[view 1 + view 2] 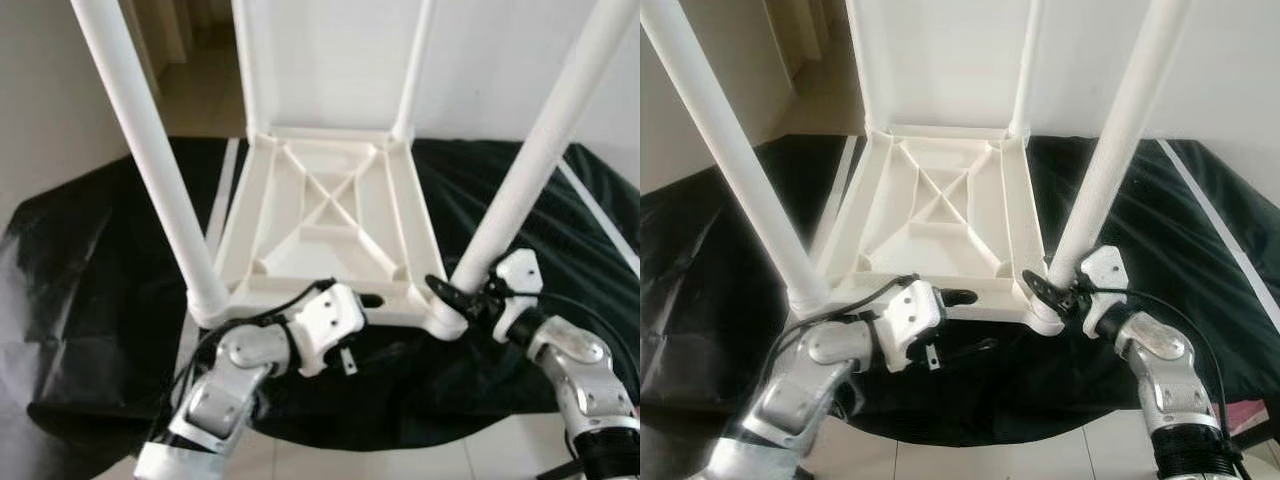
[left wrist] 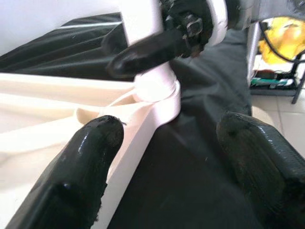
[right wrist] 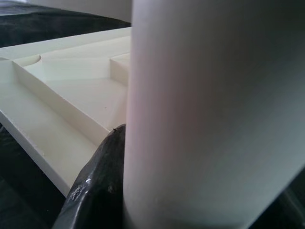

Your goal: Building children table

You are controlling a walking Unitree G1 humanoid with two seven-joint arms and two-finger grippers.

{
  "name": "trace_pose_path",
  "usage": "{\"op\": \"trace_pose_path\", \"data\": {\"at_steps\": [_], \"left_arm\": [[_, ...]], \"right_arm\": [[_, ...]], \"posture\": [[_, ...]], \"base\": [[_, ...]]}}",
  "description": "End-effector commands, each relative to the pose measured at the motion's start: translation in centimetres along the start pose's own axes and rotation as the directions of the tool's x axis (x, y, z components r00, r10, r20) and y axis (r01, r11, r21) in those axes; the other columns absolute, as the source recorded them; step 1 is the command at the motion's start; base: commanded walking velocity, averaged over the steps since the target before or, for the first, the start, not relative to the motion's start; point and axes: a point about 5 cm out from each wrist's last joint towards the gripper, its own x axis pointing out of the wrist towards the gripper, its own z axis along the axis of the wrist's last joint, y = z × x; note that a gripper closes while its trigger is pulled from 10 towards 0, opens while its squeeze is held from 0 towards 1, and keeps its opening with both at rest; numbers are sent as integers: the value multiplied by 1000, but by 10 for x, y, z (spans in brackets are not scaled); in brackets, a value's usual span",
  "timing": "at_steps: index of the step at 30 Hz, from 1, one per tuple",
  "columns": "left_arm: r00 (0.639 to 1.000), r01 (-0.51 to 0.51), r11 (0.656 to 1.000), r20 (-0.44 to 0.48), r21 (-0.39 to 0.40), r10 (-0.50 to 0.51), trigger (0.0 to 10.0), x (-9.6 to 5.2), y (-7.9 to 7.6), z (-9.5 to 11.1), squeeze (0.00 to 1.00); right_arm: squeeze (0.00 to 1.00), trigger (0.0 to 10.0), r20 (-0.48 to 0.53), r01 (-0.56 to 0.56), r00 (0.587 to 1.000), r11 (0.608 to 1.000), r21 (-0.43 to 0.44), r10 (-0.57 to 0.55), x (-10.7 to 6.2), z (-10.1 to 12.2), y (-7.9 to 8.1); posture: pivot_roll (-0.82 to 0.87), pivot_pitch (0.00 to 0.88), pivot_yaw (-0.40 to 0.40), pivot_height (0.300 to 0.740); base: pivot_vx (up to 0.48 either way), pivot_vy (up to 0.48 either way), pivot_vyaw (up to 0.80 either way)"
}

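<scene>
Upside-down white table sits on a black sheet, legs up, no readable writing anywhere. Right hand is clamped on the near-right leg just above its socket. Left hand, fingers spread wide, straddles the table's near rim; its wrist view catches yellow stuff on a rack.

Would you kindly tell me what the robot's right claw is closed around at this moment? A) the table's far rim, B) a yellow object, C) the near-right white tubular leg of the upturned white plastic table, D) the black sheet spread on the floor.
C: the right claw clamps the base of the near-right white tubular leg, close above its socket on the upturned white plastic table.
</scene>
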Motion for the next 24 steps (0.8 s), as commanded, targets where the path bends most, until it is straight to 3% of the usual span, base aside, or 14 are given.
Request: {"op": "trace_pose_path", "data": {"at_steps": [1,2,11,15,24], "left_arm": [[1000,17,1000,-2,-13,-17,10000,1,-3,-1,0],[1000,19,1000,-6,-13,-19,10000,-2,-2,0,0],[1000,27,999,-6,-22,-27,10000,-2,-3,2,0],[999,54,998,-3,-41,-54,10000,-5,-9,2,0],[998,56,997,-14,-46,-57,10000,-4,-8,-2,0]], "right_arm": [[0,0,-103,-37,994,999,13,38,-8,-20,5],[0,10000,-103,-8,995,999,52,14,-12,-22,8],[0,10000,-66,131,990,980,151,-122,-21,-26,11],[0,10000,-46,304,953,936,176,-301,-25,-26,7],[0,10000,-46,456,889,868,199,-456,-21,-25,17]], "posture": [[-17,7,-16,740],[-17,9,-9,740],[-9,25,6,740],[-17,35,8,740],[-35,48,22,740]], "base": [[0,0,0],[0,0,0],[0,0,0],[0,0,0],[0,0,0]]}}
